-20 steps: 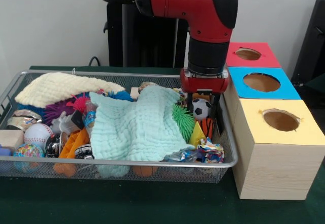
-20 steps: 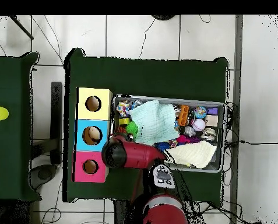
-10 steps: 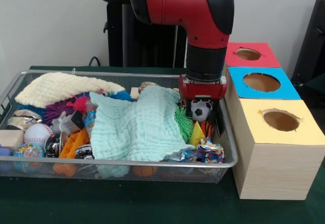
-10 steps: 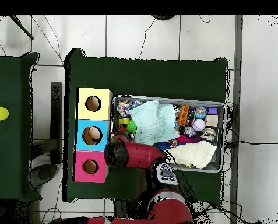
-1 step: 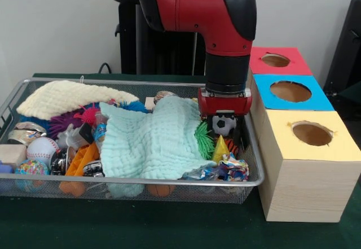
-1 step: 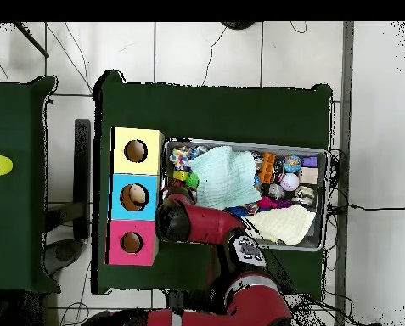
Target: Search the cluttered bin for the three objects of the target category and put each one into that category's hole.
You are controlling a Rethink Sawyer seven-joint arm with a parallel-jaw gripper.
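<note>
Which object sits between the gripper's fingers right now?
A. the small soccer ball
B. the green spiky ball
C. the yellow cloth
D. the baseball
A: in the front view the small soccer ball sits between the fingers of the gripper, down among the bin clutter.

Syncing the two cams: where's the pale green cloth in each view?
Front view: the pale green cloth lies in the middle of the wire bin, reaching its near rim, left of the gripper.
Overhead view: the cloth sits left of centre in the bin, above the red arm.
Shared landmark: the yellow box, at the bin's end nearest the cloth.
</note>
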